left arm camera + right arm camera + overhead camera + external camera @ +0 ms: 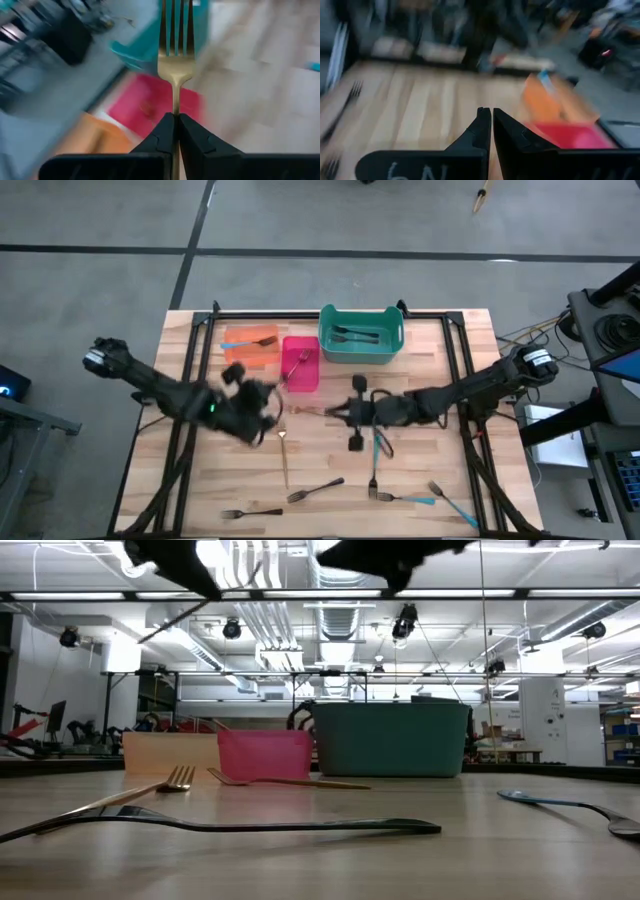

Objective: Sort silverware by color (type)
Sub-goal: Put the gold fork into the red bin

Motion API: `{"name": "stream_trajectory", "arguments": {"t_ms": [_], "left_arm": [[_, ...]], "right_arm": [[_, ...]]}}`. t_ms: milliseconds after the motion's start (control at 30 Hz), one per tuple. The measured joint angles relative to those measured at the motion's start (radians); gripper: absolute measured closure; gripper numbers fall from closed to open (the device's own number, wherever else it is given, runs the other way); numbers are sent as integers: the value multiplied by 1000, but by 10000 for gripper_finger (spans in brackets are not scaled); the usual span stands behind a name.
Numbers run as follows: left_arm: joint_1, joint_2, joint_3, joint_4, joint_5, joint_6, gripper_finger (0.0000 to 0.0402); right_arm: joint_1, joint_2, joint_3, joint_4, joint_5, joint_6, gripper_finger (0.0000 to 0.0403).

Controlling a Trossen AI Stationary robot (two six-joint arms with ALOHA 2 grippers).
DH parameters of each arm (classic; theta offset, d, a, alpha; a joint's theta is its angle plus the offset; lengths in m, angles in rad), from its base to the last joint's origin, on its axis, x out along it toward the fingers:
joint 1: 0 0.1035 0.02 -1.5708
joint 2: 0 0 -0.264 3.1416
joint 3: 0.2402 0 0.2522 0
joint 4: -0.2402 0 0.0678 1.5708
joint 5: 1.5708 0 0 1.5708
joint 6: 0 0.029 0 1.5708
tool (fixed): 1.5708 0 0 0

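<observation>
The left gripper (176, 120) hangs above the middle-left of the wooden table (420, 490), its two dark fingers pinching the slim handle of a gold metal fork (175, 55) whose tines point away from the wrist. In the left wrist view that fork stands in front of the red plastic bin (150, 102), with the orange plastic bin (87, 137) and the teal plastic bin (140, 47) around it.

The right gripper (491, 120) is over the middle of the table, fingers pressed together with nothing visible between them.

In the high view the three bins sit along the far side of the table: the orange one (252, 345) at the left, the red one (301, 364) beside it, and the teal one (361, 333) to the right, holding what look like dark grey forks (355, 335), though that view is too small to be sure of their number. A blue-handled fork (240, 343) lies in the orange bin.

More silverware lies loose on the near half of the table: another gold fork (284, 452) near the left gripper, dark grey forks (315, 491) towards the near edge, and blue-handled forks (450, 502) at the near right.
</observation>
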Motion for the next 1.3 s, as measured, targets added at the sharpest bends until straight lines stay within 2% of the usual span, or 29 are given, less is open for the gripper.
{"name": "stream_trajectory", "arguments": {"t_ms": [67,133,200,300,467,567,633,700,933,1300], "left_arm": [[84,-18,-2,50,0,141,401],[163,-30,-10,112,1,267,401],[234,-34,-14,171,14,371,401],[339,-33,-17,223,86,503,401],[511,-33,-18,347,218,621,402],[583,-31,-24,443,338,608,402],[599,-30,-36,489,410,587,402],[597,-29,-52,516,437,568,402],[580,-26,-60,516,436,516,401],[560,-7,-61,531,434,493,401]], "right_arm": [[-55,0,0,111,0,85,394],[-123,0,4,164,0,244,393],[-196,-2,20,155,-3,325,388],[-303,-3,60,101,-23,403,376],[-457,35,148,89,-244,480,367],[-491,90,214,84,-293,487,367],[-495,135,260,36,-294,479,367],[-496,178,304,-7,-295,475,367],[-496,257,427,-94,-294,472,367],[-492,299,455,-105,-287,472,372]]}}
